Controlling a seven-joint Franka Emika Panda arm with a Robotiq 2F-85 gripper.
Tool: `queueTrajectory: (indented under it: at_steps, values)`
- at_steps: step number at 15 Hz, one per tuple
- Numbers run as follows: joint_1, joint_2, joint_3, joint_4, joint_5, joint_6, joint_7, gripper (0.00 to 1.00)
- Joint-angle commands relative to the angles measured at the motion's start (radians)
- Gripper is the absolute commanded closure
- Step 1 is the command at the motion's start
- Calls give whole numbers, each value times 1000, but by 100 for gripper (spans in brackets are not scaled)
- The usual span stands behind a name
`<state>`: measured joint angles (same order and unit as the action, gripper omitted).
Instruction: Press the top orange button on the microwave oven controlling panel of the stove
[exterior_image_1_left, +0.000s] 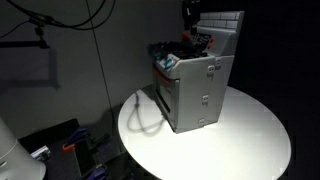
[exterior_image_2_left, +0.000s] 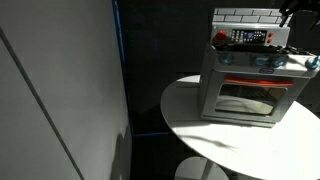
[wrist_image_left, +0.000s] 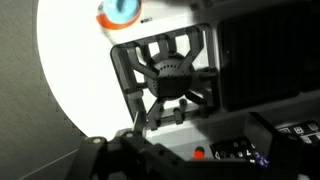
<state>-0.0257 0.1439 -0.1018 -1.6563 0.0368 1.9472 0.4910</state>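
Observation:
The grey toy stove stands on a round white table and also shows in the other exterior view. Its small dark controlling panel with orange and white marks sits at the foot of the white tiled back wall. In the wrist view the panel lies at the bottom right, with an orange button at its left end. My gripper hangs above the stove's back. Its dark fingers fill the bottom of the wrist view, open and empty, close to the orange button.
A black burner grate covers the cooktop, beside a dark recess. A blue and orange knob lies at the cooktop's front edge. Other blue knobs sit along the same edge. The white table extends around the stove.

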Motion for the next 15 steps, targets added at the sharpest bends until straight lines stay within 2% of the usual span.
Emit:
queueTrajectory:
  at_steps: [1,6,15]
  values:
    - [-14,-84,10,-48,14,-102,-95,0]
    - [-11,-210,18,-134,-4,-176,-188,0]
    - [-15,-440,59,-264,-17,-299,-200,0]
